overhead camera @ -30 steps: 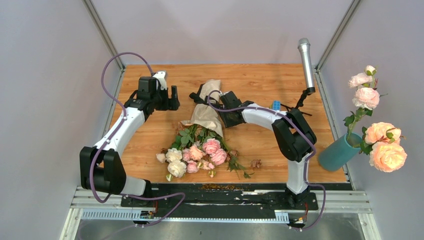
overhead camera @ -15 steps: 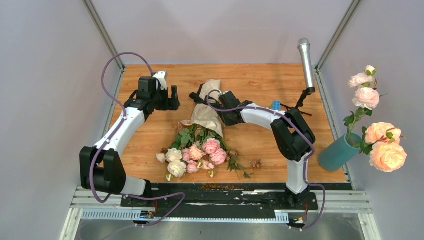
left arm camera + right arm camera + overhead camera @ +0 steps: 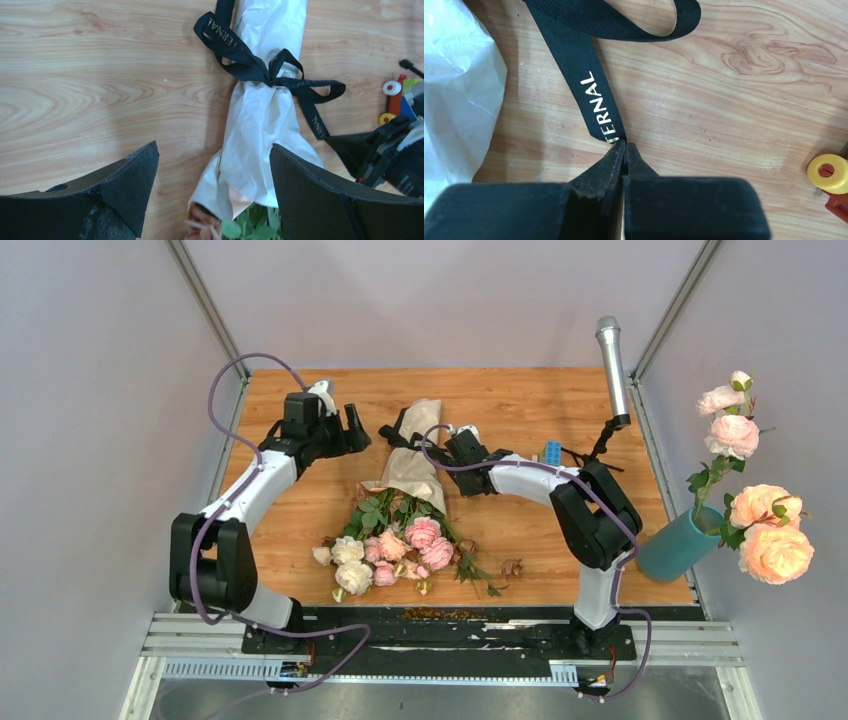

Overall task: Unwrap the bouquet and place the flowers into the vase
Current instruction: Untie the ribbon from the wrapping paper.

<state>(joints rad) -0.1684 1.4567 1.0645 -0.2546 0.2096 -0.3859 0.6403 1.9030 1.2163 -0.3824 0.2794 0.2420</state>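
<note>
The bouquet [image 3: 415, 468] lies mid-table in pale paper [image 3: 265, 115], tied with a black ribbon [image 3: 260, 70]. Its flowers [image 3: 390, 545], pink and cream roses, fan out toward the near edge. My left gripper [image 3: 352, 430] hovers open just left of the wrap, and in the left wrist view the left gripper [image 3: 214, 146] has its fingers astride the paper's lower part without touching it. My right gripper [image 3: 624, 144] is shut, its tips pinching the end of a ribbon tail [image 3: 591, 90] right of the wrap. The teal vase [image 3: 675, 545] stands on the table, at its right edge.
Large peach roses [image 3: 765, 530] fill the vase. A silver microphone [image 3: 612, 360] on a black stand rises at the back right. A small blue object [image 3: 551, 451] and a yellow-and-red toy [image 3: 828, 172] lie near the right arm. Dried bits [image 3: 512, 567] sit near the front.
The right gripper has shut on the ribbon tail and shifted slightly to the right. The left gripper has edged right, closer to the wrap, still open.
</note>
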